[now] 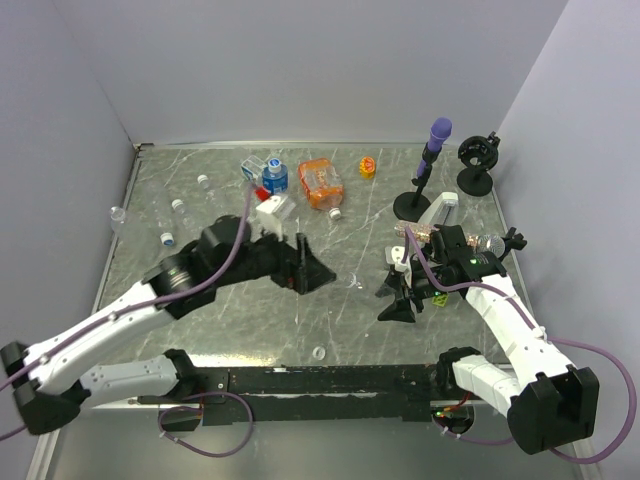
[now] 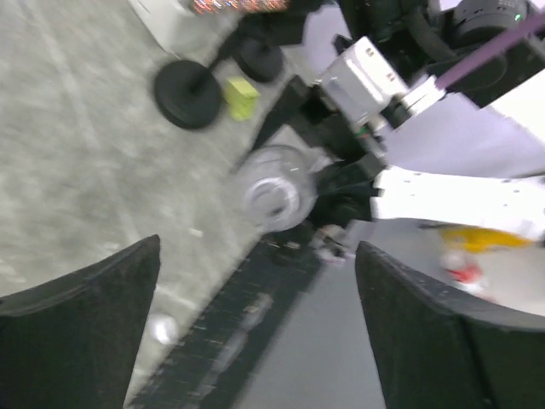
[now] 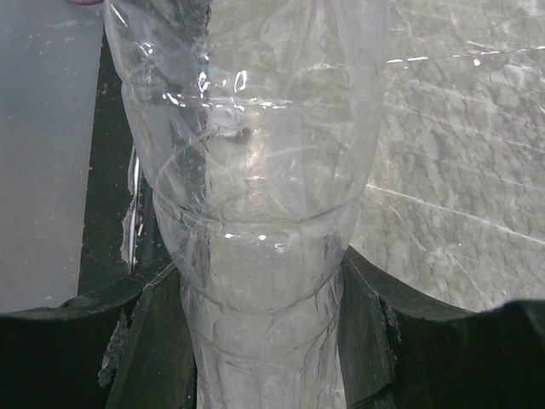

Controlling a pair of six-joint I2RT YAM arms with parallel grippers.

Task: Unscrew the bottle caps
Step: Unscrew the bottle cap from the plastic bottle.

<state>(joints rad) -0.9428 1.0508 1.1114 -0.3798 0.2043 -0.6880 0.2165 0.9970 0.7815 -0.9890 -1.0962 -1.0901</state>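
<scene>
Your right claw is clamped on a clear bottle. Your left claw is wide apart, facing it.

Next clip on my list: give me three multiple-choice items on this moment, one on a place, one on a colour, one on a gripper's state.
1. Where is the purple-topped stand?
A. far right part of the table
B. near left corner
C. in the left gripper

2. What colour is the container lying at the far middle?
A. green
B. orange
C. black

3. What is the right gripper doing?
A. hanging open over bare tabletop
B. shut on a clear bottle
C. gripping a blue cap

Key: 1 A, its black base sits far back on the right side. 2 B, the top view shows it orange. 3 B, the right wrist view shows both fingers against the bottle's sides.
</scene>
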